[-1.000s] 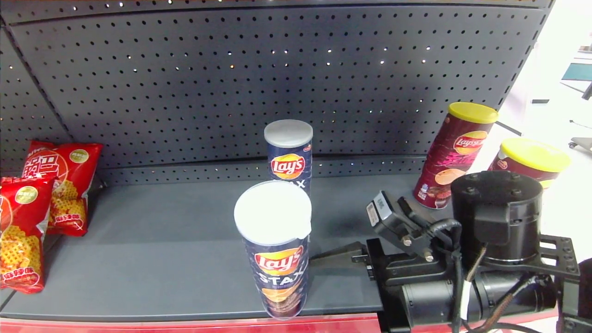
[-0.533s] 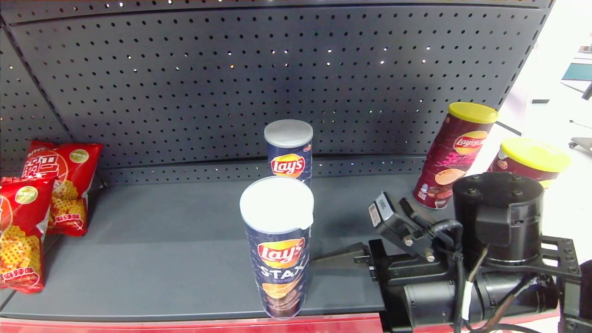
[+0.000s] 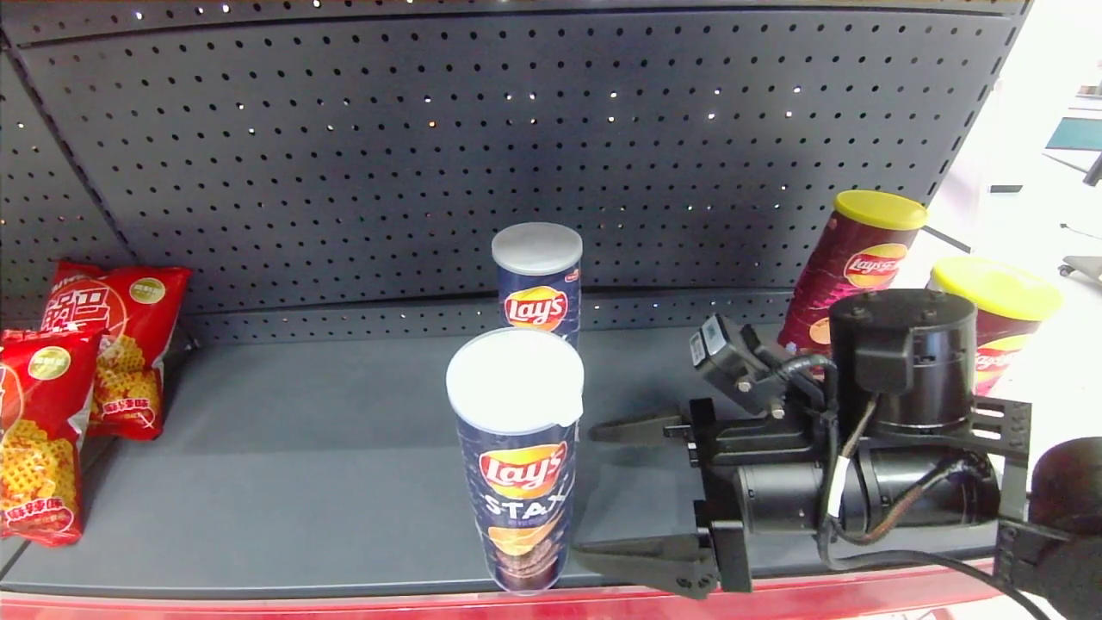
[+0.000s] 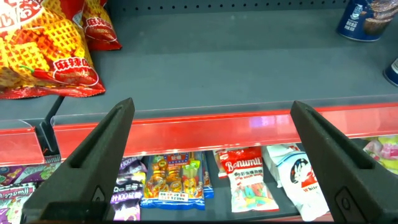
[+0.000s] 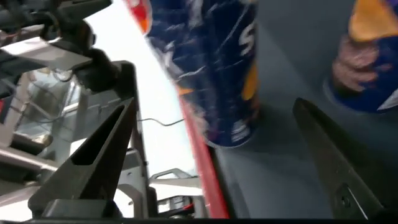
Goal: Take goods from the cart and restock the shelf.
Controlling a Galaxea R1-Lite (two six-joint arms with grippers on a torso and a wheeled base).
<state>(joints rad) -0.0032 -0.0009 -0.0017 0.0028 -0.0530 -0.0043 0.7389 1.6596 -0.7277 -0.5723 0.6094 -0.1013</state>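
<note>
A dark blue chip can with a white lid (image 3: 519, 482) stands upright at the front edge of the grey shelf (image 3: 301, 448). A second blue can (image 3: 537, 288) stands behind it. My right gripper (image 3: 588, 492) is open just to the right of the front can, one finger above the other, not touching it. In the right wrist view the front can (image 5: 211, 62) sits between and beyond the spread fingers of the right gripper (image 5: 212, 106), with the rear can (image 5: 367, 62) farther in. My left gripper (image 4: 212, 109) is open below the shelf's red front edge (image 4: 205, 127), holding nothing.
Two red snack bags (image 3: 120, 344) (image 3: 39, 430) lean at the shelf's left end. Two maroon cans with yellow lids (image 3: 861, 250) (image 3: 999, 301) stand at the right. The perforated back panel (image 3: 516, 146) closes the rear. Candy packs (image 4: 174, 180) fill the shelf below.
The front blue can went from slightly tilted to upright. My right gripper has turned and drawn back to the right, and both its fingers now stand spread clear of the can.
</note>
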